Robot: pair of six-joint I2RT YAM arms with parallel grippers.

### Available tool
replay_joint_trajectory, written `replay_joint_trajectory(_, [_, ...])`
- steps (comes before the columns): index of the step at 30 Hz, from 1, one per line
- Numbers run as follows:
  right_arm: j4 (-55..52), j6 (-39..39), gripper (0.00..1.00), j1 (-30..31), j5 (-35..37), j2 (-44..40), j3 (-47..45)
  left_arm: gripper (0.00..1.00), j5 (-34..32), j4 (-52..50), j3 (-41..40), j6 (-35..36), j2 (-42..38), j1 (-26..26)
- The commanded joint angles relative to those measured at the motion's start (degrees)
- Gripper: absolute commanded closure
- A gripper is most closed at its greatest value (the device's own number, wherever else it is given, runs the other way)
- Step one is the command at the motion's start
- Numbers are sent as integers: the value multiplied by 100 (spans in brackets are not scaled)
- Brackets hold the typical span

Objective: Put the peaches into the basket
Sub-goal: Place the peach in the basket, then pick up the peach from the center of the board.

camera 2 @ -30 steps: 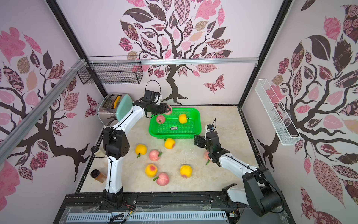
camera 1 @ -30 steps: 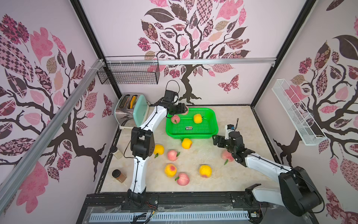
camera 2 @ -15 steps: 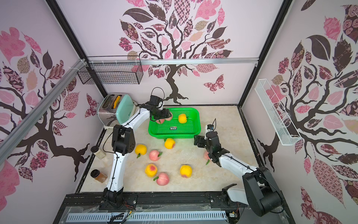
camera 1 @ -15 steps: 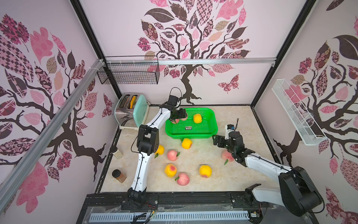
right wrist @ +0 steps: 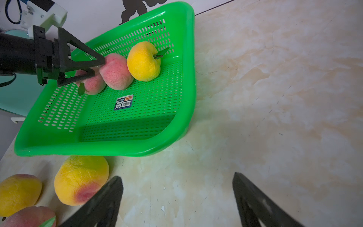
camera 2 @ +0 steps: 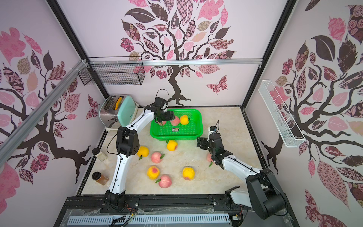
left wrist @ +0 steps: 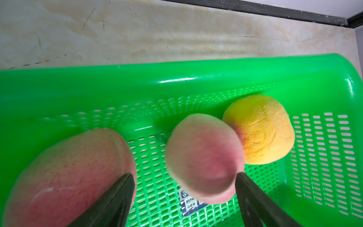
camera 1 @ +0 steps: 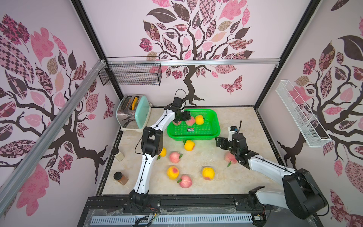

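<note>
Pink fuzz first: front pink peach lies nearest the front edge of the desk. Blushed yellow peach is just beside it, right yellow peach apart to the right.

Next row back: mid pink peach, half-hidden yellow peach behind the left arm elbow, shaded pink peach partly under the right arm.

Lone yellow peach sits just outside the near wall of the green basket. Seven loose on the desk.

Right tool: fingers spread wide, nothing between them, over bare desk near the green basket's right near corner.

Green basket sits toward the back of the desk, label on its floor. Three peaches inside, in a row by the far wall: basket yellow peach, middle pink peach touching it, end pink peach at the left.

Left tool is down in the green basket, fingers spread. Middle pink peach sits between them, blurred in the left wrist view, clear gap on one side, so not pinched. Contact on the other finger: can't tell.

Behind, left: toaster. Black wire basket and white wire rack hang on the walls.
</note>
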Motion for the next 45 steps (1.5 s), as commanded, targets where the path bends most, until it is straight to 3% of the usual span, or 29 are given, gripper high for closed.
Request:
replay_joint_trajectory(1, [36, -18, 10, 31, 4, -22, 204, 15, -90, -84, 162, 55, 122, 2])
replay_joint_trajectory(12, [36, -21, 10, 28, -1, -12, 198, 17, 23, -84, 197, 88, -44, -46])
replay_joint_trajectory(21, [30, -34, 10, 30, 21, 18, 206, 18, 130, -154, -95, 195, -650, -143])
replay_joint_trajectory(25, [-79, -104, 10, 32, 127, -123, 224, 18, 157, -1, -673, 135, -1239, -148])
replay_joint_trajectory(35, [-946, 29, 10, 33, -53, -531, 277, 18, 573, 895, -3486, -259, -3138, -136])
replay_joint_trajectory(42, [-2212, 166, 10, 33, -357, -1283, 412, 18, 933, 960, -4586, -403, -4080, 6])
replay_joint_trajectory(45, [-2867, 232, 9, 23, -388, -1420, 582, 18, 1222, 761, -4817, -362, -4335, 292])
